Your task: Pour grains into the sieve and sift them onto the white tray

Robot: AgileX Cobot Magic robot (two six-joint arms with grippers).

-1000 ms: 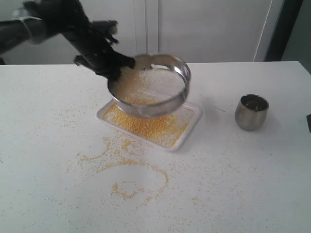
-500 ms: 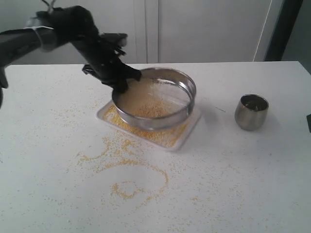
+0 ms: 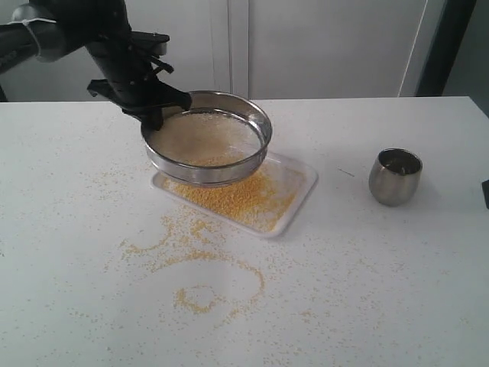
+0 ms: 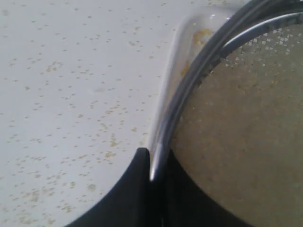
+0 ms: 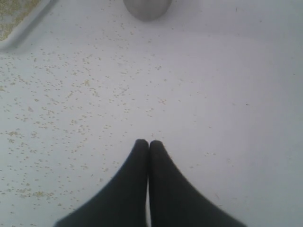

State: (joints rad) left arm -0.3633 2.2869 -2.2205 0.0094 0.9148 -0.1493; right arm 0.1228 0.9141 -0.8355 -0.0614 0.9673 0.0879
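Your left claw [image 3: 158, 115] is clamped on the rim of the sieve [image 3: 208, 173], which is raised over the white tray [image 3: 306, 183]. Golden grains [image 3: 237, 200] cover that tray. Your right claw [image 5: 149, 143] is clenched, empty, above the desk [image 5: 227, 94].

In the exterior view my sieve [image 3: 206, 138] covers the left end of the white tray [image 3: 304, 187], so whatever lies under it there is unseen. Its rim hides the inner faces of my left gripper [image 4: 154, 160] and runs off the wrist picture's edge. From my right wrist, the steel cup [image 5: 147, 7] is cut off, with only its lower curve showing. The grains [image 3: 229, 199] are too small to sort by kind.
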